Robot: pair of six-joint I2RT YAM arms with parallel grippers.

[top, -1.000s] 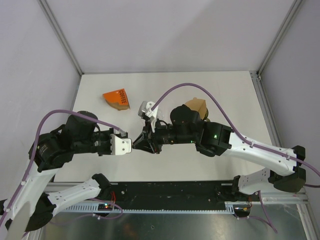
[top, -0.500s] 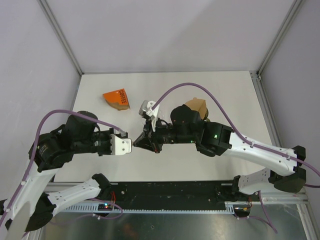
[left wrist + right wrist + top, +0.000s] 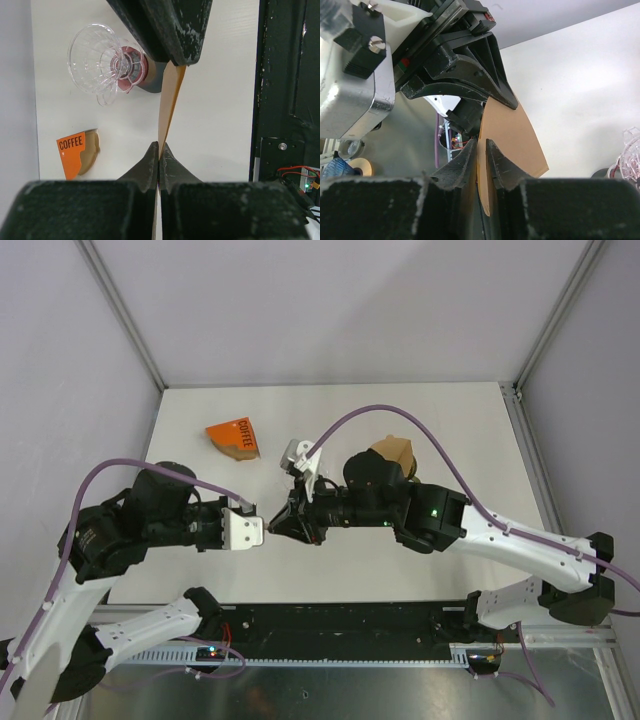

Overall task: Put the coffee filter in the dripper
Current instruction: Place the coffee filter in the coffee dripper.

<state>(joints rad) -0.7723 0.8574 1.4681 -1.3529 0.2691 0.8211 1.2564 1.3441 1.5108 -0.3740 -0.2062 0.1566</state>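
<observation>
A brown paper coffee filter (image 3: 170, 100) hangs in the air between the two arms, edge-on in the left wrist view. My left gripper (image 3: 159, 145) is shut on its lower corner. My right gripper (image 3: 481, 142) faces it from the other side, its jaws a narrow gap apart with the filter's (image 3: 512, 135) edge between them. In the top view both grippers meet near the table's middle, left (image 3: 264, 529) and right (image 3: 277, 528). The clear glass dripper (image 3: 100, 62) with a red base stands upright on the table, just beyond the grippers (image 3: 297, 460).
An orange pack marked COFFEE (image 3: 233, 439) lies at the back left of the white table (image 3: 470, 430). A brown paper object (image 3: 393, 455) sits behind the right arm's wrist. The black frame rail (image 3: 350, 620) runs along the near edge.
The right gripper's jaws have stayed nearly shut on the filter. Both arms have stayed almost in place, with the right wrist shifting a little.
</observation>
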